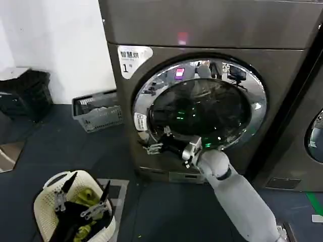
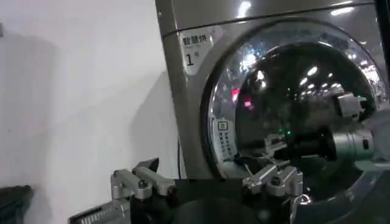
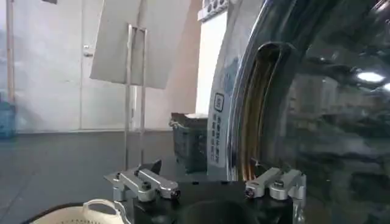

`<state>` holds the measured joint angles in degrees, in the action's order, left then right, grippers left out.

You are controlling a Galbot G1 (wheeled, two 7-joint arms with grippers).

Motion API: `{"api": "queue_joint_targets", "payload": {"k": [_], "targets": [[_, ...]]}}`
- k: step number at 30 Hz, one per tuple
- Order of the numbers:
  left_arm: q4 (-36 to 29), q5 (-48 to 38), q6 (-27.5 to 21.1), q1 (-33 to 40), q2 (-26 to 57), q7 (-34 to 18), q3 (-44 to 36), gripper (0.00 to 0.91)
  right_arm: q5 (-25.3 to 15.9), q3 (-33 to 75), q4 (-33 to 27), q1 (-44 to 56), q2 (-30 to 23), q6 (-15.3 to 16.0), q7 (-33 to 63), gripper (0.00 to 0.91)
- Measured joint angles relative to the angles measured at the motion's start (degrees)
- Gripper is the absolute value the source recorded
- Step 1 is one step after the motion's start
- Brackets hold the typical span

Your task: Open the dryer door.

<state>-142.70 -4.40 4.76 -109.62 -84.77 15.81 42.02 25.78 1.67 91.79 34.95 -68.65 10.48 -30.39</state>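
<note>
The bronze-grey dryer with a white "1" sticker fills the back of the head view. Its round dryer door, chrome ring around dark glass, sits flush against the front. My right gripper is at the door's lower left edge, open, with nothing between its fingers. In the right wrist view the right gripper has one finger close to the brown recess in the door's rim. My left gripper hangs open low on the left. The left gripper faces the door.
A white laundry basket with yellow-green cloth stands under the left gripper. A grey crate and a black basket stand by the white wall. A neighbouring machine adjoins the dryer on the right.
</note>
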Motion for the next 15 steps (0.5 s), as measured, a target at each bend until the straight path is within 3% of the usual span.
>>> {"api": "queue_joint_targets", "payload": {"k": [15], "targets": [[0.5,-0.3,-0.2,0.5,-0.2,0.4,0.0,0.907,2.1,0.5,1.1,0.7,1.3,-0.1,-7.9,0.907]]}}
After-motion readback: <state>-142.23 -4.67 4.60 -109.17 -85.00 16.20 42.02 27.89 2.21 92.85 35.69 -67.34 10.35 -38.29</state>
